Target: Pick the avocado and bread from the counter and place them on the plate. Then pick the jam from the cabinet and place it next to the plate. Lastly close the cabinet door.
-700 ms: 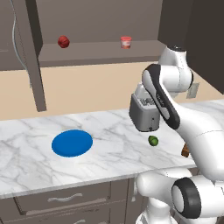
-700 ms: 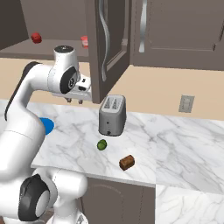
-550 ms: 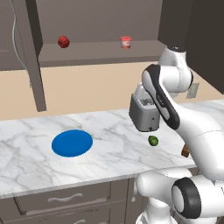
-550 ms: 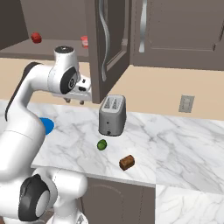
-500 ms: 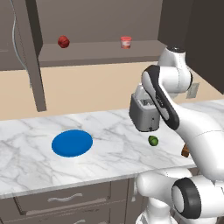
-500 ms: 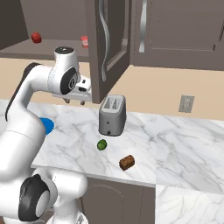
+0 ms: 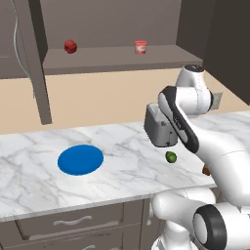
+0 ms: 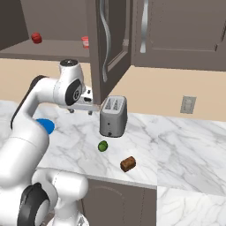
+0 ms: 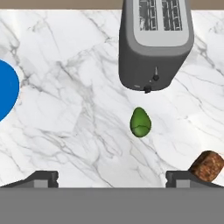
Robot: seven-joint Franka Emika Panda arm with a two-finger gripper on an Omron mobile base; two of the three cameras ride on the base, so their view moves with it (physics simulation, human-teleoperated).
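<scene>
The dark green avocado lies on the white marble counter just in front of a toaster. To its right sits the brown bread; the arm half hides the bread in the left base view. The blue plate lies to the left. My gripper hangs open above the counter, empty, looking down on the avocado. The red jam stands on the cabinet shelf. The cabinet door stands open.
A grey two-slot toaster stands behind the avocado. A dark red ball sits at the left of the shelf. A wall outlet is on the back wall. Drawers run under the counter.
</scene>
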